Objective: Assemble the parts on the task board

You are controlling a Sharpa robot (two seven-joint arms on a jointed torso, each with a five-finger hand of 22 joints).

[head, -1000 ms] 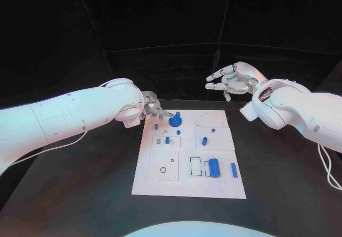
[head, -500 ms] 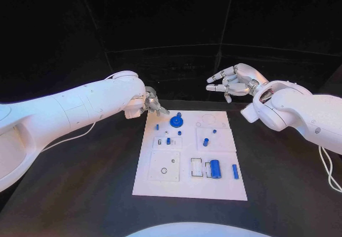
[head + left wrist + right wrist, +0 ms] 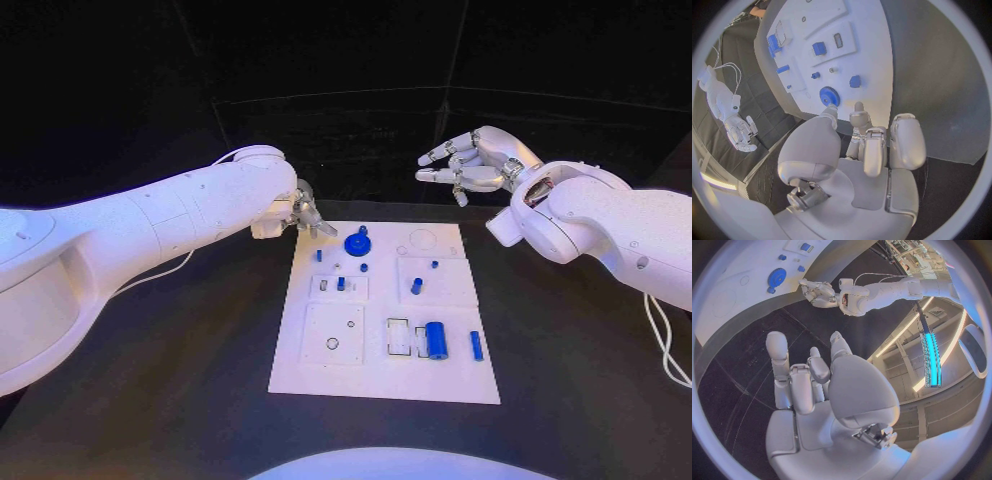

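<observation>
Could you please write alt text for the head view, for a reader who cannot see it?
A white task board lies mid-table with small blue parts, including a blue gear. The left hand hovers empty by its far left corner; the right hand is raised open beyond it.

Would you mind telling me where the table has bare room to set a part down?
Bare black table runs along the board's left edge and along its right edge below the right hand. It is crowded at the board's far left corner, where the left hand sits beside the blue gear.
</observation>
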